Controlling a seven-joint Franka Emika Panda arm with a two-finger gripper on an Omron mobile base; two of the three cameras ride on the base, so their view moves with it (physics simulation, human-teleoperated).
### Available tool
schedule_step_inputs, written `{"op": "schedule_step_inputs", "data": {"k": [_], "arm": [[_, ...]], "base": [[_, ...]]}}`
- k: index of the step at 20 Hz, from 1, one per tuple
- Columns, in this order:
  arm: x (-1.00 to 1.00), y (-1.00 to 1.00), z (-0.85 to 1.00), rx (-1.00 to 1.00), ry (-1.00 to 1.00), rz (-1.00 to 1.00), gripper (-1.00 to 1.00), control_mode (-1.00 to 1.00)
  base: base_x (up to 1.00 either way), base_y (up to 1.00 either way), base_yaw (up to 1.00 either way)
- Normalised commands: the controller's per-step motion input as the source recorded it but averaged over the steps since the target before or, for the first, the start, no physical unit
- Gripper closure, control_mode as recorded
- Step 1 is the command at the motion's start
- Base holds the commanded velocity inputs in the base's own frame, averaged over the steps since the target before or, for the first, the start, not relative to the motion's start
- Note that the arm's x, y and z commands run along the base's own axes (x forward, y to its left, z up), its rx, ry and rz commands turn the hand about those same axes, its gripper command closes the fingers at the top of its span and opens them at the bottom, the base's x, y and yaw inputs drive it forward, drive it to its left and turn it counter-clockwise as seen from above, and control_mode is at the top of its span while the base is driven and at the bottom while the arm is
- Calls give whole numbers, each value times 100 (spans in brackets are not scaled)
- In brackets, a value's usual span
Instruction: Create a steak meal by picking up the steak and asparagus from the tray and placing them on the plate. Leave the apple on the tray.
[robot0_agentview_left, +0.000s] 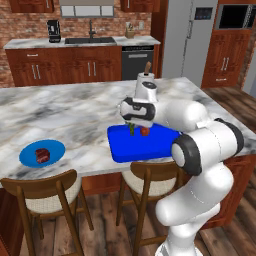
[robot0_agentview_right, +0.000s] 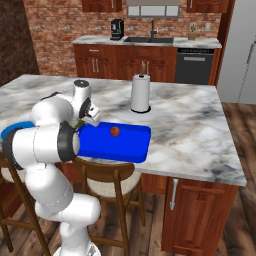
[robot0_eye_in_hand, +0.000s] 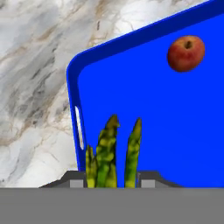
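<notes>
Two wooden stools (robot0_agentview_left: 47, 192) stand nearest, tucked under the front edge of the marble island counter (robot0_agentview_left: 65, 112). Just behind the left stool, near the counter's front left corner, lies the round plate (robot0_agentview_left: 56, 150), and the steak (robot0_agentview_left: 42, 155) sits on it, a dark red-brown block slightly left of its middle.

Further right along the same front edge rests the tray (robot0_agentview_left: 150, 145), with the arm reaching over it from the lower right. Above the tray's left end hangs the gripper (robot0_eye_in_hand: 109, 180), and its jaws are clamped on the asparagus (robot0_eye_in_hand: 107, 151): in the hand view the green spears rise straight up between the two dark finger tips (robot0_eye_in_hand: 73, 180), lifted clear of the blue surface below. From the left base view the asparagus shows as a short dark green stalk under the hand, just beside the apple (robot0_agentview_left: 144, 131). The apple lies on the tray floor, apart from the spears and toward the tray's back side; in the right base view it sits near the tray's middle. A slot-shaped handle cutout shows in the tray's rim by the spears in the hand view.

Beyond the tray, a paper towel roll (robot0_agentview_right: 141, 92) stands upright on the counter. Against the brick back wall are the sink (robot0_agentview_right: 148, 39), a coffee machine (robot0_agentview_right: 116, 28) and a dishwasher (robot0_agentview_right: 195, 65).
</notes>
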Motion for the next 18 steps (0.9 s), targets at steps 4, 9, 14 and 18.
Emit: {"op": "schedule_step_inputs", "data": {"k": [4,9,14,18], "arm": [[-4,84,36,7,15,1,100,-100],[0,91,2,1,12,4,100,-100],[0,96,-1,-1,5,6,100,-100],[2,100,-12,-5,3,6,100,-100]], "base": [[0,0,0],[0,0,0],[0,0,0],[0,0,0]]}}
